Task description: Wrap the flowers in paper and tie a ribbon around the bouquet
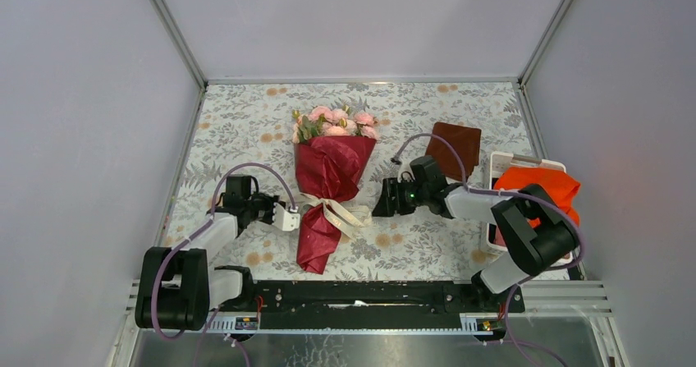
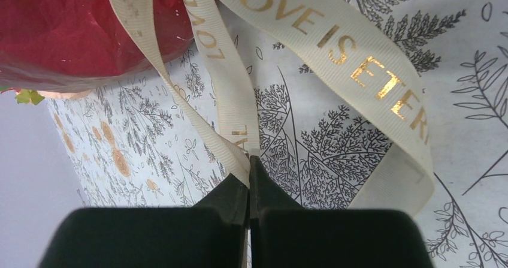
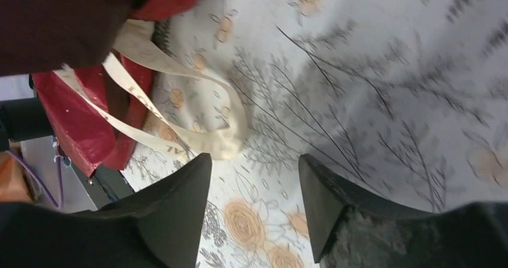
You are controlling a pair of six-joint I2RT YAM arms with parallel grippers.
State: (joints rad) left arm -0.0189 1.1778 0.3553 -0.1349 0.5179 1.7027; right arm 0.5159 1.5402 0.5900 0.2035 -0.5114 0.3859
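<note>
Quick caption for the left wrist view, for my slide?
Left gripper pinches the cream ribbon, gold-lettered "LOVE IS ETER…", beside the crimson-wrapped bouquet on a floral tablecloth.

The roses are pink and peach; the paper is crimson. The ribbon is cream with gold lettering. The tablecloth is white, printed with grey leaf sprigs and tan-orange blossoms. A folded square is brown; a cloth is bright orange-red.
</note>
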